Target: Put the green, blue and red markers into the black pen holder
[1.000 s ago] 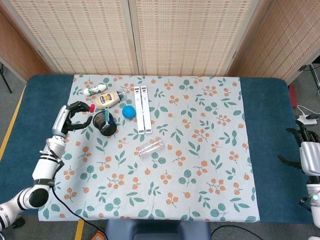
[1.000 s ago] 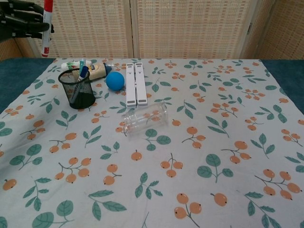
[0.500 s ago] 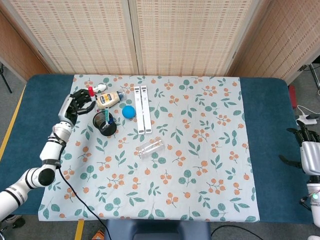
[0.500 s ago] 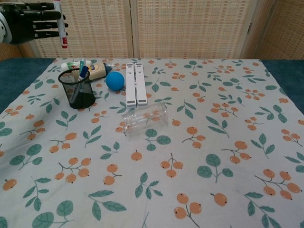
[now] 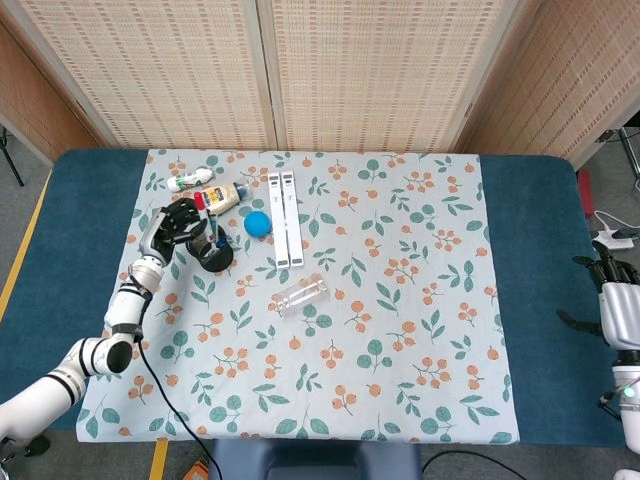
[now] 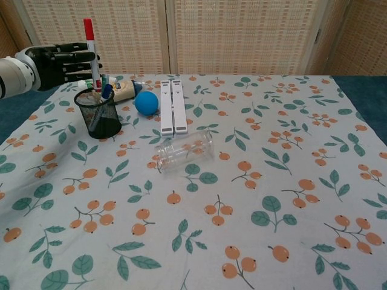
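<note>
One red marker (image 6: 91,53) is held upright by the left hand (image 6: 60,62) above one black pen holder (image 6: 99,113) containing two markers; right hand (image 5: 612,300) open and empty.

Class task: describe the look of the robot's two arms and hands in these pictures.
The left arm is white, rounded segments with dark joint bands, ending in a black five-finger left hand. A thin black cable trails beside it. The right hand at the edge looks black over a white forearm.

White tablecloth (image 6: 254,151) showing green leaves and orange berries, dark blue table (image 5: 540,300) lying beneath, black mesh pen holder (image 6: 100,115), red-capped white marker (image 6: 92,53), blue ball (image 6: 146,102), black hand (image 6: 63,59), white strips (image 6: 171,106).
</note>
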Motion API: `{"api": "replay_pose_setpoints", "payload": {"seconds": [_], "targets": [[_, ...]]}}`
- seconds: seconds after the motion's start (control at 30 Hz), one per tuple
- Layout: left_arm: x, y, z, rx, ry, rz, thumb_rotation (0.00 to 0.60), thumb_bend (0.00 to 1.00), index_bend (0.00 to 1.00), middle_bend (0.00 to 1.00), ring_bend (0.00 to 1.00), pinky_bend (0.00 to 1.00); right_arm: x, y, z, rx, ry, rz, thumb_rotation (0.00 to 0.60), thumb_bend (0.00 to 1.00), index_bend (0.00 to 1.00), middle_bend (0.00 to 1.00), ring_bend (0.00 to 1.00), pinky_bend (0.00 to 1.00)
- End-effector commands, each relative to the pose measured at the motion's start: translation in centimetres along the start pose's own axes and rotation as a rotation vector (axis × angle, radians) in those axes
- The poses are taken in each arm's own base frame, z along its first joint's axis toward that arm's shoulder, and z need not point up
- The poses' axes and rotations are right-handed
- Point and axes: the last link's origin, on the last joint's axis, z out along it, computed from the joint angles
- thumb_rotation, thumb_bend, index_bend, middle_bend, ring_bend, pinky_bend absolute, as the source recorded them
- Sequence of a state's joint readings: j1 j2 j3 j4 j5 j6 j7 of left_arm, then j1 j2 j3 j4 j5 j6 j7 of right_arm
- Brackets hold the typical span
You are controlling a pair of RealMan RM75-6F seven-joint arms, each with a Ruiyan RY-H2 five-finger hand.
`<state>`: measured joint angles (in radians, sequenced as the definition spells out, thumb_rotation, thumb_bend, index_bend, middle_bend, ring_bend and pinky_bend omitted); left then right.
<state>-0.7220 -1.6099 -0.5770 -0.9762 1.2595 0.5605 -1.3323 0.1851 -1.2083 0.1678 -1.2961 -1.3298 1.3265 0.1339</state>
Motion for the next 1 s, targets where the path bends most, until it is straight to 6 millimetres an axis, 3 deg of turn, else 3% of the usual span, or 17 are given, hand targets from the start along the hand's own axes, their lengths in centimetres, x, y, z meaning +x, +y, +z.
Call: {"api": "replay_pose_setpoints", "payload": {"seconds": [0.03,0.73,0.8,1.0], "targets": [[-0.3,-1.1,0.6,0.002,-0.002,-0.008,0.600,0.36,0.55,0.61,0.29,0.25,0.0,0.0,0.0,0.002,-0.002,-0.001,0.600,0.03,0.24,0.05,0.20,0.17],[2.8,-1.8,0.7,-0.020,-0.039,0.090,0.600,0.36,0.56,0.59,0.27,0.22,-0.2,-0.3,0.0,0.011,-0.014,-0.002,0.600,0.03,0.25,0.05,0.20,0.15],[2.8,-1.8,0.6,-0.022,-0.062,0.119,0.600,0.36,0.55,0.56,0.25,0.21,-0.2,-0.3,0.0,0.012,-0.012,-0.001,0.600,0.03,0.25,0.06,0.20,0.15],[2.8,-1.6,0.6,-0.028,-0.115,0.181,0.600,0.36,0.49,0.33,0.11,0.16,-0.2,-0.3,-0.1,0.011,-0.013,-0.001,0.600,0.03,0.25,0.07,0.20,0.14]]}}
